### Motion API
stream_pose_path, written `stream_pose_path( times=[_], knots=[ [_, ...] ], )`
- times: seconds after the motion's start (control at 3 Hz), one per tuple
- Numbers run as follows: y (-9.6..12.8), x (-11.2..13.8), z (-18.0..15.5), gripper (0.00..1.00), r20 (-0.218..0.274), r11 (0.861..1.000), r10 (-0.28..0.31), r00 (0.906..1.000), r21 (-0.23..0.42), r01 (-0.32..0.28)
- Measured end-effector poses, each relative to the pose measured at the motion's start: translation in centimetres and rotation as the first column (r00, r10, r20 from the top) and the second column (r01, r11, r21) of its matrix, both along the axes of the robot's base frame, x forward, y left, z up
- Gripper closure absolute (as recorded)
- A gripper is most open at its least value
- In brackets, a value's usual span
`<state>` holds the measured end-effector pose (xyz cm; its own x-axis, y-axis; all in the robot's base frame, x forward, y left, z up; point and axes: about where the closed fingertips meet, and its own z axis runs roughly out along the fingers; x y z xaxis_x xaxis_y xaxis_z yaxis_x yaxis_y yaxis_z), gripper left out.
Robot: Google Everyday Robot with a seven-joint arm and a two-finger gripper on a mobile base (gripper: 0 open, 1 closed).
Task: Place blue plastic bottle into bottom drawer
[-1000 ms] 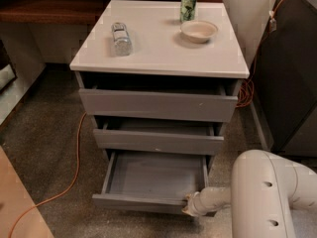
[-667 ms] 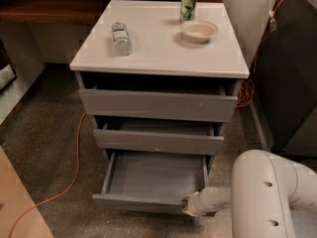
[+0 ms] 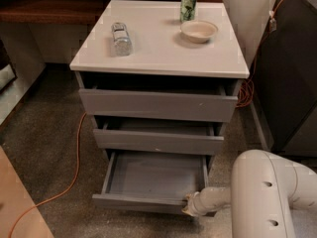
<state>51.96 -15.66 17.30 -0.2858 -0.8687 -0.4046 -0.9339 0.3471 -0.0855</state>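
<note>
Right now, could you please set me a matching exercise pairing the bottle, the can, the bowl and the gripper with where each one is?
Things:
1. blue plastic bottle
2. green can
3. bowl
4. gripper

Places:
A. at the front right corner of the open bottom drawer
B. on the left part of the cabinet top
C. upright at the back of the cabinet top
D. just in front of the can, on the right part of the top

Pairs: 1-B, 2-C, 3-D, 4-A.
</note>
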Motion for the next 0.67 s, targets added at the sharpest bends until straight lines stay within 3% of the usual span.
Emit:
stream_pose_path(
  times=[0.33, 0.67],
  knots=[
    [0.05, -0.28, -0.12, 0.4, -0.003, 1.0, 0.002, 1.0, -0.002, -0.002],
    [0.24, -1.25, -0.5, 0.6, -0.014, 1.0, 0.007, 0.9999, -0.008, -0.007]
  ],
)
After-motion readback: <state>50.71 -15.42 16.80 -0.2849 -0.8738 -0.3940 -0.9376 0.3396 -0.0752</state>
